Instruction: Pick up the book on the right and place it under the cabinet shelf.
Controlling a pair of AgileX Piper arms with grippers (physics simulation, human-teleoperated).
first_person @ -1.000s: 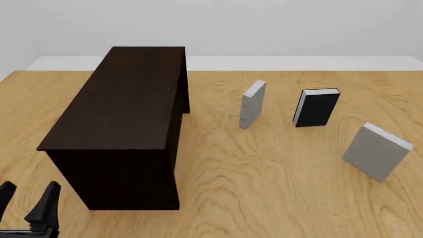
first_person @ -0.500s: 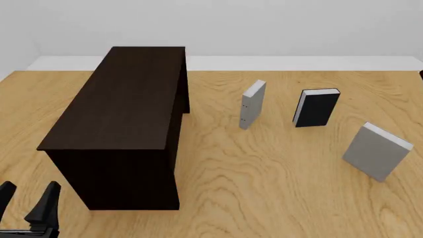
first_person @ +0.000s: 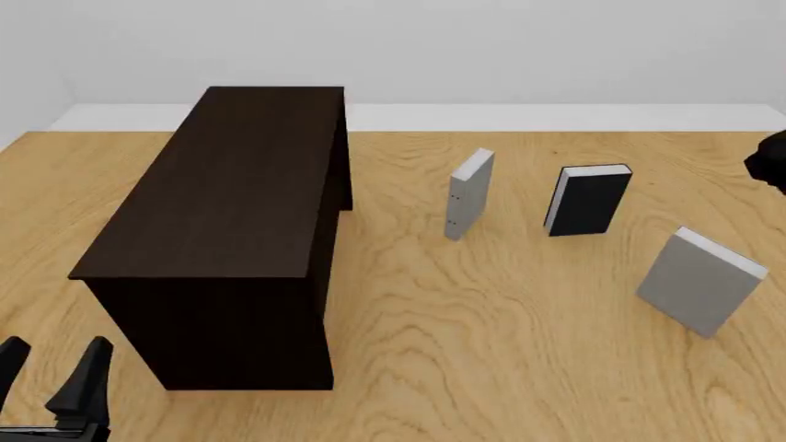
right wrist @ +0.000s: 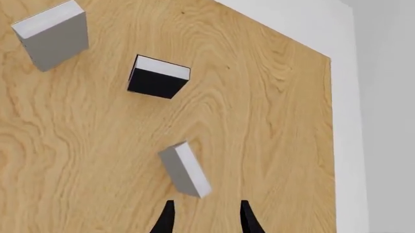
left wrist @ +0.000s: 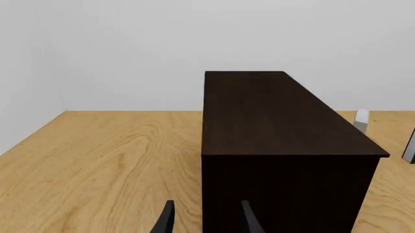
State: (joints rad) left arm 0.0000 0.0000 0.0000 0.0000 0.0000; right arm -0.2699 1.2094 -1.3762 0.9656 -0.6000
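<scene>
The book [first_person: 700, 282] stands upright on the table [first_person: 491, 350], far right, well apart from the cabinet shelf [first_person: 227, 221], so its top edge is free to pinch. Right gripper [right wrist: 204, 218] hangs above it, fingers spread. Left gripper [left wrist: 206, 221] idle, spread, facing the cabinet shelf

Wooden table [first_person: 491, 350] — cabinet [first_person: 234, 230], three upright books.

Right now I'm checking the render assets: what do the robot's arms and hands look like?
Everything visible is plain matte black, with no markings or cables showing. The left hand has two flat, blade-like fingers tapering to narrow tips. The right hand has the same two slim dark fingers. In the front view the right arm shows only as a rounded black bulk at the edge.
</scene>
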